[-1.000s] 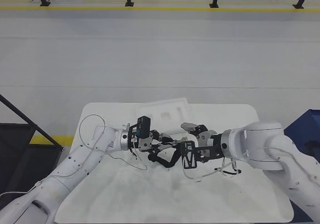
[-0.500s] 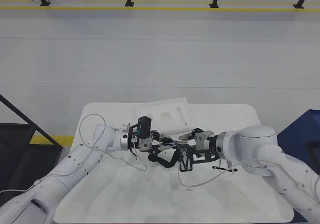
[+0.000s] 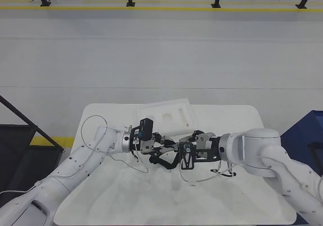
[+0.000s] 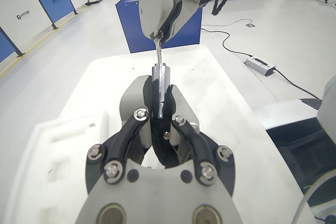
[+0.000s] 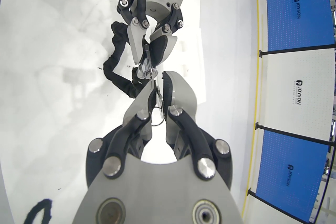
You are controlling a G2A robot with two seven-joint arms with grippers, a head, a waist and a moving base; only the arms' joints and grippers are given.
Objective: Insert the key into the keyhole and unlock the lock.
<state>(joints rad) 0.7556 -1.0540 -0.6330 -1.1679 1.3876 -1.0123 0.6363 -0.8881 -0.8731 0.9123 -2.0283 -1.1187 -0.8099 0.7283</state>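
Closest to you, the left gripper [image 4: 159,101] is clamped narrowly on a shiny, cylindrical metal lock [image 4: 161,76]. It holds the lock up off the table, with the keyhole end facing the other arm. Just beyond that, a small, flat silver key [image 4: 158,50] has its tip in the keyhole of the lock. The right gripper [image 4: 162,35] is just closing on the key's head. In the right wrist view the key [image 5: 155,83] lines up with the keyhole [image 5: 150,73], but how deep the blade sits is hard to judge.

So you have the lock grasped and the key in it. Gripping the key to turn it is the step in hand. The turn that unlocks the lock is still to do.

Under the two grippers is the white rounded table [image 3: 235,192]. A white moulded foam tray [image 3: 170,116] lies towards its far edge. Past the table stands a blue box-shaped bin [image 4: 131,20]. Farther back are blue and white barrier panels [image 4: 56,1], which carry a logo with a short word beside it. None of the task's things show any label that you could read.
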